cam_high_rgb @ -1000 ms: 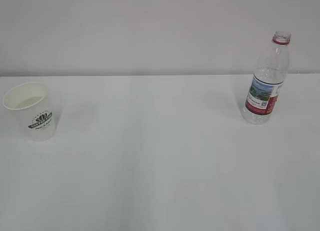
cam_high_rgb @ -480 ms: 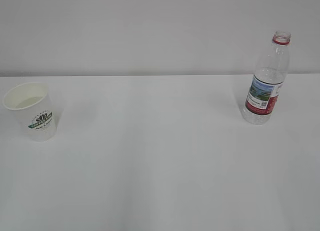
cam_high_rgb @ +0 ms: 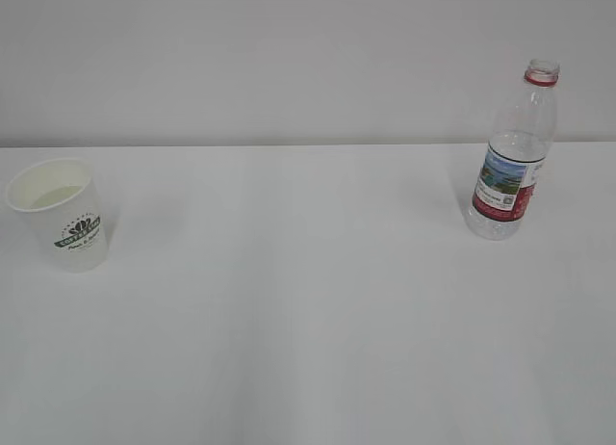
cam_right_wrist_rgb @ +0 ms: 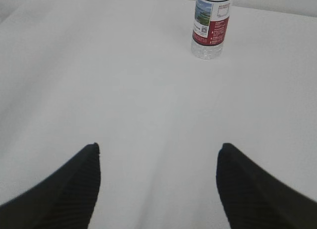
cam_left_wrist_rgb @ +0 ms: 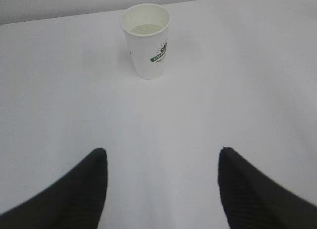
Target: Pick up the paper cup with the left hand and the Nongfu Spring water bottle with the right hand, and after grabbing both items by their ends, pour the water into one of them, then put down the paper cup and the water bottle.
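My left hand point(cam_left_wrist_rgb: 161, 189) is spread and empty, and the paper cup point(cam_left_wrist_rgb: 146, 40) stands upright ahead of it on the table point(cam_high_rgb: 308, 320), well apart. My right hand point(cam_right_wrist_rgb: 158, 187) is spread and empty too, facing the bottle point(cam_right_wrist_rgb: 211, 23), which stands uncapped and far off. I judge the job to be finished: both items have been put down and let go, and my hands are drawn back and still.

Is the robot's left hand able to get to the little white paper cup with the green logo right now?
Probably yes. The small white paper cup with the green logo stands upright ahead of the open left gripper, with only bare white table between them.
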`<state>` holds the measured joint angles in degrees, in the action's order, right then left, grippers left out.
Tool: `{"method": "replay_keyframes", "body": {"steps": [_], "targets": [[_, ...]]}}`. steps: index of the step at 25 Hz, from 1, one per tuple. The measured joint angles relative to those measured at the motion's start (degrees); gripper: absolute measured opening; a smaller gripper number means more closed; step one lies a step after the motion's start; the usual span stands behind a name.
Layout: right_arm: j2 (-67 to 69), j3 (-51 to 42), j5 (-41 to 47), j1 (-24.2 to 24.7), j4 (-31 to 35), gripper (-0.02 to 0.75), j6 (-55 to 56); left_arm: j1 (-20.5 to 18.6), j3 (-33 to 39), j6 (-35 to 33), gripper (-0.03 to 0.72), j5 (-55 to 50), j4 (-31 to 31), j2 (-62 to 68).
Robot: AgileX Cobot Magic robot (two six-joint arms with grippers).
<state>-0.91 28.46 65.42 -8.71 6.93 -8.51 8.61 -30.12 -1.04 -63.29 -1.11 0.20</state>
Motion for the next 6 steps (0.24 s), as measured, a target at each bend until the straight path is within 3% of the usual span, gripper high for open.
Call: {"method": "replay_keyframes", "body": {"steps": [6], "targets": [[0.00, 0.00, 0.00, 0.00, 0.00, 0.552, 0.10, 0.00, 0.00, 0.00, 0.507, 0.01, 0.00, 0.00]]}}
